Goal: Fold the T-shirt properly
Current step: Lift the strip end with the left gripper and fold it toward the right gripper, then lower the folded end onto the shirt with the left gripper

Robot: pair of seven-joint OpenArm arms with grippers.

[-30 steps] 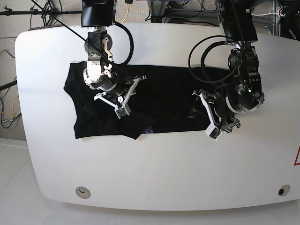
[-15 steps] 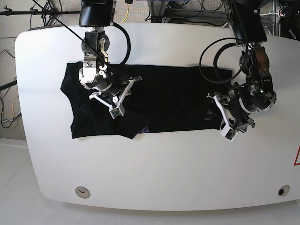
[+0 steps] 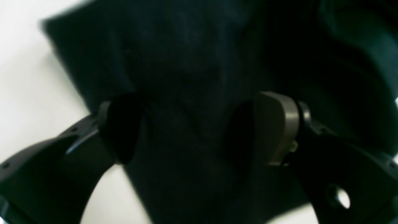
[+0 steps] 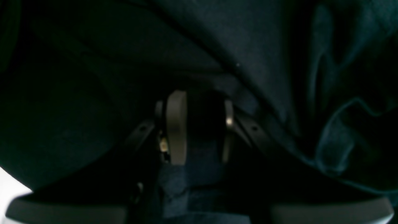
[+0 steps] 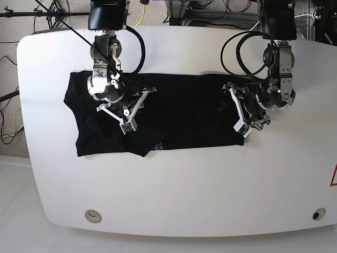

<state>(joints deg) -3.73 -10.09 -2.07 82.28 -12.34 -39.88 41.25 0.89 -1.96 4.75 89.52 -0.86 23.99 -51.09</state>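
Observation:
The black T-shirt [image 5: 184, 110] lies spread flat across the white table [image 5: 174, 190]. A small purple mark [image 5: 158, 147] shows at its near edge. My right gripper [image 5: 126, 124] is over the shirt's left part. In the right wrist view the right gripper [image 4: 202, 124] has its pads close together, pinching a fold of the T-shirt [image 4: 264, 46]. My left gripper [image 5: 240, 113] is at the shirt's right edge. In the left wrist view the left gripper [image 3: 197, 127] has its fingers [image 3: 275, 124] wide apart, with the T-shirt [image 3: 186, 62] lying loose under and between them.
The table's rounded edge runs close behind both arms. Black cables [image 5: 237, 47] loop above the left arm. Two round holes [image 5: 93, 215] [image 5: 317, 214] sit near the front edge. A red mark [image 5: 334, 176] is at the table's right edge.
The right gripper has dragged the shirt's left part further left. The left gripper swung right, then back and away from the front edge, and its fingers spread wider.

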